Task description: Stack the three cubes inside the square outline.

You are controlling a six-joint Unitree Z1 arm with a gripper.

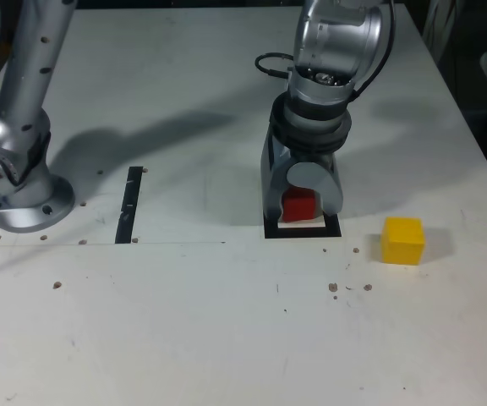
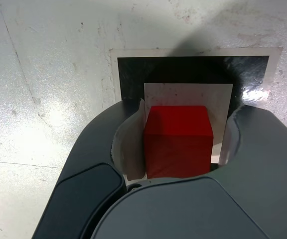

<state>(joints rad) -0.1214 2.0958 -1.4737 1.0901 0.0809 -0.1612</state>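
the grey two-jawed gripper (image 1: 301,205), centre of the exterior view, is down at the table with its jaws either side of the small matte red cube (image 2: 178,140). in the wrist view the jaw walls sit close to the cube's sides; whether they press it or have eased off i cannot tell.

the red cube fills the centre of the wrist view, over the white middle of the square outline of thick black tape (image 2: 193,72), which runs across the upper centre of that frame. it looks set down or nearly so; contact with the white centre is hidden.

judgement: first cube being placed. the next move calls for letting go, lifting straight up without nudging the cube, then fetching another.

outward: the small matte yellow cube (image 1: 402,240) stands alone on the white table (image 1: 227,338), centre right of the exterior view, well apart from the outline. a straight black tape strip (image 1: 130,205) lies centre left. no green cube in view.
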